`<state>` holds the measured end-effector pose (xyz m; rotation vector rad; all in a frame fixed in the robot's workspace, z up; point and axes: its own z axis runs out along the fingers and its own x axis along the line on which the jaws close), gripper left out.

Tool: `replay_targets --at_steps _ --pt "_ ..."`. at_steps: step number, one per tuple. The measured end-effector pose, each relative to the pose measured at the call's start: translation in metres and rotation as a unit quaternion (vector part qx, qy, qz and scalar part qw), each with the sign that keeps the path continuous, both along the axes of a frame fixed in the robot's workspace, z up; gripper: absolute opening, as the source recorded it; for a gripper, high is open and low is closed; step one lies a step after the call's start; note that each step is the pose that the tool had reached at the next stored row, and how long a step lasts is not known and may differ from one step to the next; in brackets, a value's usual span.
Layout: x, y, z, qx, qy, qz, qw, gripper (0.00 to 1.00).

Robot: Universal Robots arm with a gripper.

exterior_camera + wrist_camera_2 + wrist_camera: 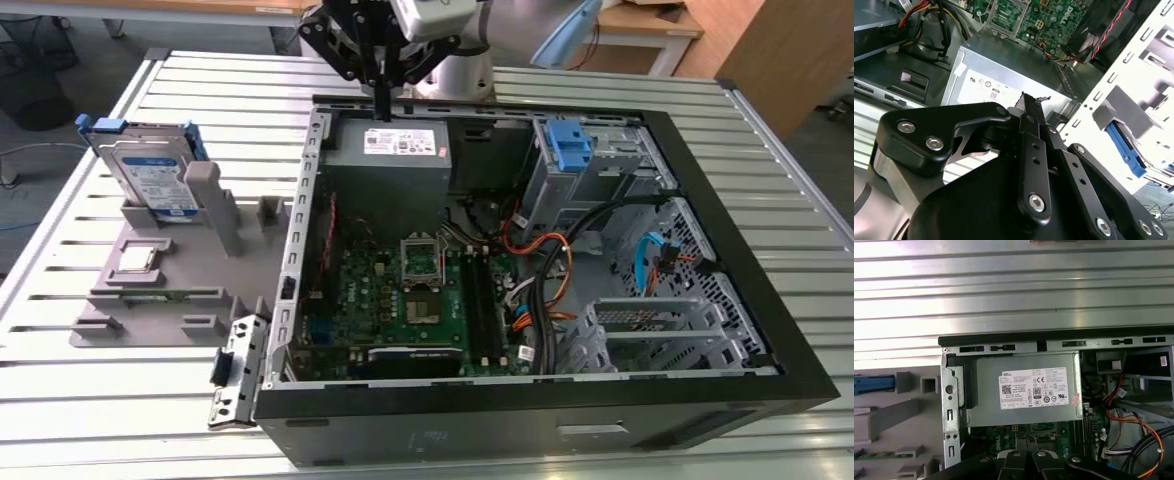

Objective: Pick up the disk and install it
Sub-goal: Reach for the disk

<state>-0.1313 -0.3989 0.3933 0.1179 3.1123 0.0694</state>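
The disk (150, 178) stands upright on edge in a grey holder (174, 262) at the exterior view's left, outside the open computer case. It is silver with a blue-and-white label and a blue frame. Its blue edge also shows in the first wrist view (873, 384) and in the second wrist view (1126, 147). My gripper (383, 108) hangs over the case's back rim, above the grey power-supply box (390, 146), well off to the exterior view's right of the disk. Its fingers are shut together with nothing between them; the second wrist view shows the gripper (1027, 102) as one closed dark bar.
The open black computer case (747, 380) lies on a slatted metal table (174, 420). Inside it are a green motherboard (407, 300), orange and black cables (541, 255), and a blue bracket (570, 146) at the drive bay. A loose latch strip (235, 368) lies by the case's front left corner.
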Motion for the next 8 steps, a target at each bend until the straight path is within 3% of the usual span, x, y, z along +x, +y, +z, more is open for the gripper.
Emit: replay_targets --at_steps 8 --pt "-0.0035 0.0000 0.0000 0.0000 0.0000 0.000 1.0000 0.10"
